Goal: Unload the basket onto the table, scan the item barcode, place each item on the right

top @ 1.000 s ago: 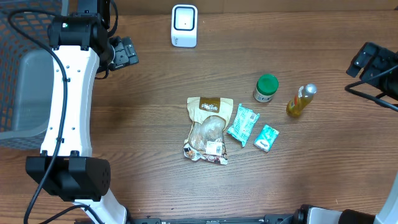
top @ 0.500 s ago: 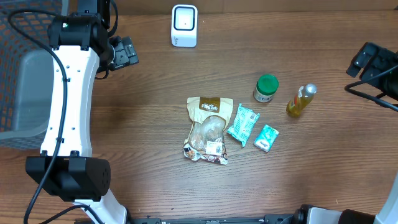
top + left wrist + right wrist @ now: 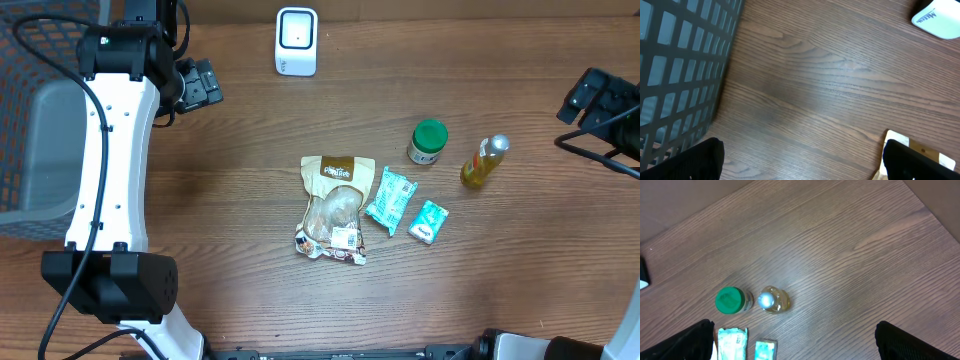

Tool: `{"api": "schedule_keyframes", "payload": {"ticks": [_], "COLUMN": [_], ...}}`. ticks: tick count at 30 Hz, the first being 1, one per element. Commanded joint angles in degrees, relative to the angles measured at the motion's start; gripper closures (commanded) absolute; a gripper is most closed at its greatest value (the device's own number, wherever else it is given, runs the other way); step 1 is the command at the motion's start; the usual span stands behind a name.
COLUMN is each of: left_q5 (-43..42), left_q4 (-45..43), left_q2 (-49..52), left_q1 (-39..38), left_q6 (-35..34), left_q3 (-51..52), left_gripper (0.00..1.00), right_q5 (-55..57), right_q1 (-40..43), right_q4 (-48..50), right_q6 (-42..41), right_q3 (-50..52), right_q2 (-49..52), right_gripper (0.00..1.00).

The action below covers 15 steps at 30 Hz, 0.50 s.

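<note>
The left gripper (image 3: 203, 84) and the right gripper (image 3: 592, 100) are both released, holding nothing — one at each side of the table (image 3: 250, 150). The snack bag (image 3: 334, 208) lies mid-table, well apart from the white scanner (image 3: 296, 41).

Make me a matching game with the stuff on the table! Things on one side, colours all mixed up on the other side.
Things:
1. scanner
2. jar lid
3. bottle
4. snack bag

Colours:
A. green
B. yellowish
C. white
D. brown and tan

Right pairs: 1-C, 2-A, 3-B, 4-D.
</note>
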<state>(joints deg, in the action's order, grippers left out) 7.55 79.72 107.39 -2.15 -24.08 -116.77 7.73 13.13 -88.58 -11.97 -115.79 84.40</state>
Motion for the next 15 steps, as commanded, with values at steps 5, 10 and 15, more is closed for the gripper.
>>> {"api": "schedule_keyframes", "payload": {"ticks": [5, 10, 15], "left_q5": [-0.1, -0.1, -0.1], "left_q4": [0.0, 0.0, -0.1], "left_q2": [0.1, 0.1, 0.1], "left_q1": [-0.2, -0.2, -0.2], "left_q6": [-0.6, -0.6, -0.6], "left_q3": [-0.3, -0.3, -0.3], "left_gripper": [0.0, 0.0, 0.0], "right_q5": [0.2, 0.1, 0.2], "right_q1": [0.1, 0.1, -1.5], "right_q4": [0.2, 0.2, 0.2], "right_q6": [0.3, 0.3, 0.3], "right_q3": [-0.1, 0.0, -0.1], "right_q2": [0.4, 1.5, -1.1], "right_gripper": [0.0, 0.0, 0.0]}}
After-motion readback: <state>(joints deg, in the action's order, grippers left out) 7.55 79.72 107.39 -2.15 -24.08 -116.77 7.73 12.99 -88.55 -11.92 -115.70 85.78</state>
